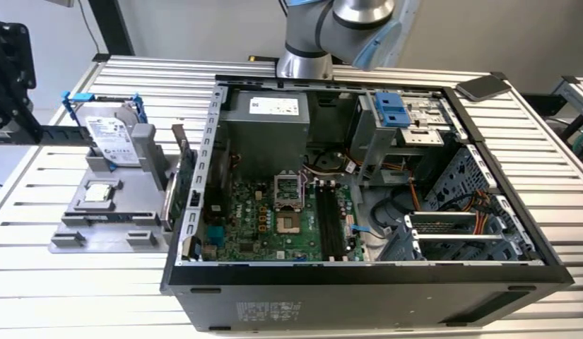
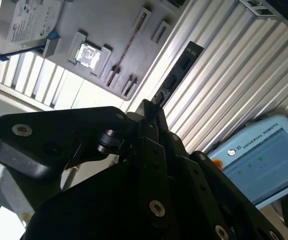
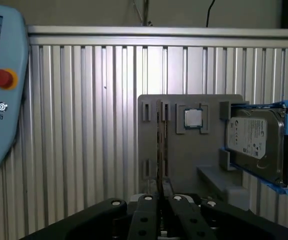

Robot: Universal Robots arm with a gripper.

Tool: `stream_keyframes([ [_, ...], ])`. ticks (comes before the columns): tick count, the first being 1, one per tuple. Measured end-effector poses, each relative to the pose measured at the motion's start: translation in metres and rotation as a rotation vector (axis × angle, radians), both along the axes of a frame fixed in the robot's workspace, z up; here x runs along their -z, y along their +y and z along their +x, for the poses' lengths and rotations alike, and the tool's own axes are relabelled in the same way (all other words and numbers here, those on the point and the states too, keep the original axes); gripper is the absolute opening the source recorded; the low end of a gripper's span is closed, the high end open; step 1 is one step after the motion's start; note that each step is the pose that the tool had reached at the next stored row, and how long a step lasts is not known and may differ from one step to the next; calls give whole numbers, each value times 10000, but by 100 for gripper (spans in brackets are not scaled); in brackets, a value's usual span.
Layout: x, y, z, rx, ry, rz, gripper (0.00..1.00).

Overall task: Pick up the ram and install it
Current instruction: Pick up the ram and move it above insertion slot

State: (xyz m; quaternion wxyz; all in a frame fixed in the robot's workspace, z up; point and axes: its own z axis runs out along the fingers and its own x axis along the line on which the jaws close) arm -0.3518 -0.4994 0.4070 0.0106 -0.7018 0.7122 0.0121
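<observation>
1. While the arm hangs over the table, its black gripper (image 2: 151, 114) has its jaws pinching the middle of the long, thin, dark ram stick (image 2: 176, 75).
2. That stick juts out over the ribbed aluminium table (image 2: 234, 80), just beside the grey plastic parts tray (image 2: 109, 25).
3. On that tray sit a square silver processor chip (image 2: 88, 54) and a blue-framed hard drive (image 2: 31, 20).

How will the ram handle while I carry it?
The ram is a thin, flat board, so probably stiff and light. It juts out of the gripper, held near its middle, so it may pivot if bumped. Exposed chips suggest fragility.
</observation>
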Motion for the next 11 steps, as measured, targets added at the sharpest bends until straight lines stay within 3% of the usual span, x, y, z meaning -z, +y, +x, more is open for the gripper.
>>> stream_keyframes([
  [3, -1, 1, 48, 2, 1, -2, 0],
  [11, 0, 0, 348, 1, 4, -2, 0],
])
